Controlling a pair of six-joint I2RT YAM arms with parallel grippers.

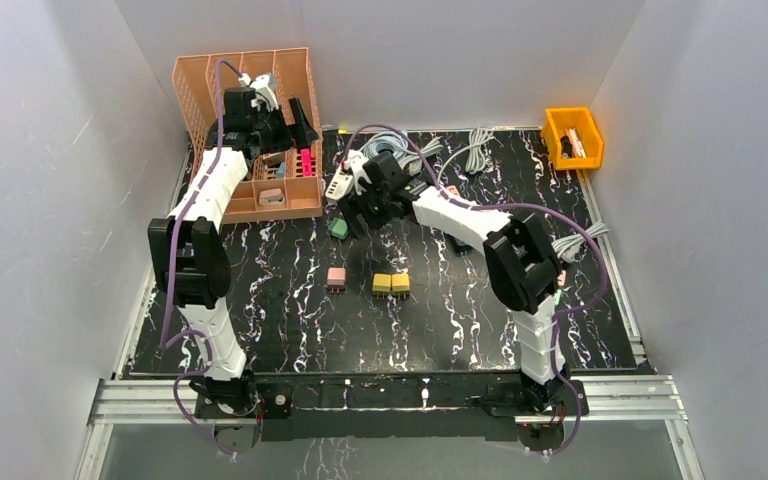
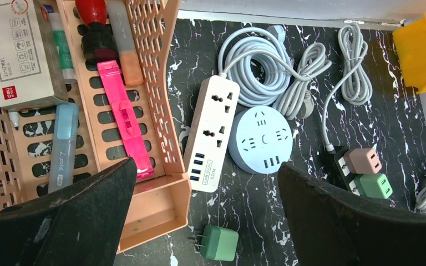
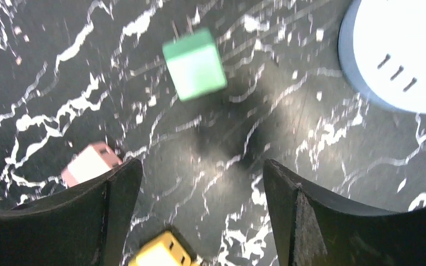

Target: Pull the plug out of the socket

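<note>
A black power strip (image 2: 338,166) holds a pink plug (image 2: 364,160) and a green plug (image 2: 373,185) at the right of the left wrist view. A white power strip (image 2: 213,133) and a round pale-blue socket (image 2: 260,138) lie beside it with nothing plugged in. A loose green plug (image 2: 217,243) lies on the mat; it also shows blurred in the right wrist view (image 3: 194,64). My left gripper (image 2: 206,169) is open and empty, high over the basket's edge (image 1: 303,122). My right gripper (image 3: 202,183) is open and empty just above the mat near the green plug (image 1: 338,228).
An orange basket (image 1: 196,90) of stationery stands at the back left. Loose pink (image 1: 336,278) and yellow (image 1: 391,284) plugs lie mid-mat. Coiled white cables (image 2: 266,66) lie behind the sockets. A yellow bin (image 1: 572,136) sits at the back right.
</note>
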